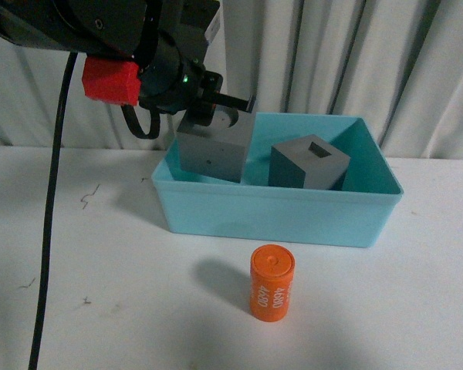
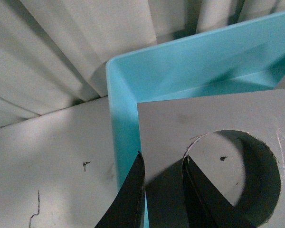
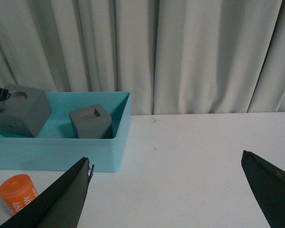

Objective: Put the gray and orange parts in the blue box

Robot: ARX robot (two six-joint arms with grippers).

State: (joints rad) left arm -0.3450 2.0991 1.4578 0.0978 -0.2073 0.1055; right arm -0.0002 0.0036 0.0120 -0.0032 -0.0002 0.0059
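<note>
Nearest the robot, the orange cylinder (image 1: 272, 283) stands upright on the white worktop (image 1: 100, 308), in front of the blue box (image 1: 278, 216) and not touching it. It is the one part outside the box, so it probably goes in last. White digits run sideways down its side. One row reads "4680", and the row beside it looks much the same but is too small to confirm.

The right hand (image 3: 165, 160) hangs over bare worktop, well apart from the box, with its fingers spread wide and nothing between them. It seems to be waiting.

Inside the box, towards the right, the gray cube with the square recess (image 1: 309, 166) rests on the floor, turned at an angle to the walls. At the box's left end, the gray cube with the round recess (image 1: 212, 150) is tilted and gripped by the left hand (image 2: 163, 166). One finger is inside the recess and the other is on the cube's outer face, so they pinch the thin wall between, which makes a convenient grip on a wide block. Whether the cube touches the floor yet cannot be told, because the front wall hides its base.

A black cable (image 1: 50, 216) hangs from the left arm, and pale curtains (image 1: 332, 54) close the scene behind.
</note>
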